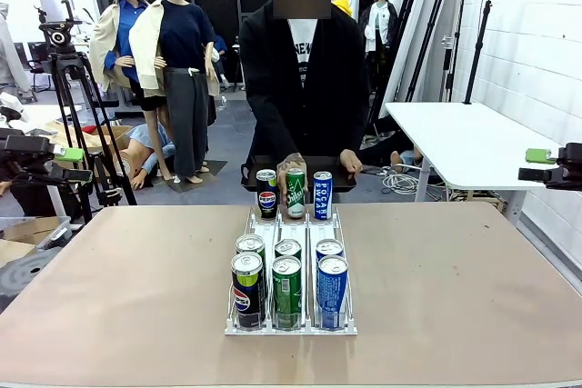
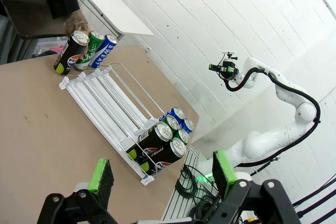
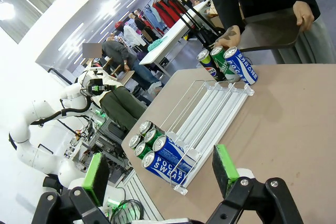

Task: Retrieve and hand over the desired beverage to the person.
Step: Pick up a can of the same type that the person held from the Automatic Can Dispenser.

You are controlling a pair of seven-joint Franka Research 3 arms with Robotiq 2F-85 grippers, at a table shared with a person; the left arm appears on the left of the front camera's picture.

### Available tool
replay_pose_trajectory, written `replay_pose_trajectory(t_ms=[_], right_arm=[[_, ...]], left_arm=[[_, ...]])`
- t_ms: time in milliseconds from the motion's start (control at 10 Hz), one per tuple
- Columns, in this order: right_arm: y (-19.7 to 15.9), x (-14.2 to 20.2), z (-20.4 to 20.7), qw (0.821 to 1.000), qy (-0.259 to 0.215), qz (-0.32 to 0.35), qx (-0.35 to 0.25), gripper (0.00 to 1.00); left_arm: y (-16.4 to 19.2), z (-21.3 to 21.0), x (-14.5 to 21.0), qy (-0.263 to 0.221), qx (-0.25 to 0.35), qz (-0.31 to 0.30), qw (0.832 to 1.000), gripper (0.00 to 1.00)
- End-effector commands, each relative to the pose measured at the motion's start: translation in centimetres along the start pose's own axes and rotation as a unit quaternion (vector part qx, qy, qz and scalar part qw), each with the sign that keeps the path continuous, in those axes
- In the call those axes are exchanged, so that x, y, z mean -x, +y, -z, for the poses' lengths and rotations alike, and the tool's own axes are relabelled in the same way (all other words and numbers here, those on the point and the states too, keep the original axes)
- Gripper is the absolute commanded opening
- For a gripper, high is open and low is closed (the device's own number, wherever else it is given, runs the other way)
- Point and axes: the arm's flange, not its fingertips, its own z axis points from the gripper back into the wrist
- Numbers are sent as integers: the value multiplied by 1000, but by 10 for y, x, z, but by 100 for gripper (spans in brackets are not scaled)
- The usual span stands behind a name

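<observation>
Cans are sitting in two groups on and just beyond the white three-lane rack (image 1: 273,227) in the middle of the brown table (image 1: 455,279). Six are crowding its near end, with a near Pepsi can (image 1: 246,293), a near green can (image 1: 286,293) and a near Pocari Sweat can (image 1: 332,291) in front and three more right behind them. Just past the far end you are seeing three others standing side by side: a far Pepsi can (image 1: 266,194), a far green can (image 1: 296,194) and a far Pocari Sweat can (image 1: 323,195). The person (image 1: 305,79) is standing at the far side of the table, just behind that far trio, and is laying one hand (image 1: 289,164) on the far green can, which is probably a Sprite, though its label is too small to read. The other hand (image 1: 350,163) is gripping a dark tray (image 3: 268,27) held at the table's edge. Your left gripper (image 2: 163,177) is hovering off the table's left side with its green pads spread wide apart and nothing between them. Your right gripper (image 3: 160,174) is hanging off the right side, jaws likewise wide and empty, and both are well apart from the rack.
</observation>
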Motion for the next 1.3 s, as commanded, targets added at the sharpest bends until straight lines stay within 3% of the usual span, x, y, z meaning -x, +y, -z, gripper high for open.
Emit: replay_pose_trajectory(t_ms=[0, 600, 800, 1200], right_arm=[[0, 1, 0, 1000, -1, 1, -2, 100], [0, 1, 0, 1000, -1, 1, -2, 100], [0, 1, 0, 1000, -1, 1, -2, 100], [0, 1, 0, 1000, -1, 1, -2, 100]], left_arm=[[0, 0, 0, 0, 0, 0, 1000, 100], [-3, -1, -5, 15, 52, -27, 998, 100], [-26, 11, -10, 41, 67, -13, 997, 100], [-75, 51, -35, 105, 36, 23, 994, 100]])
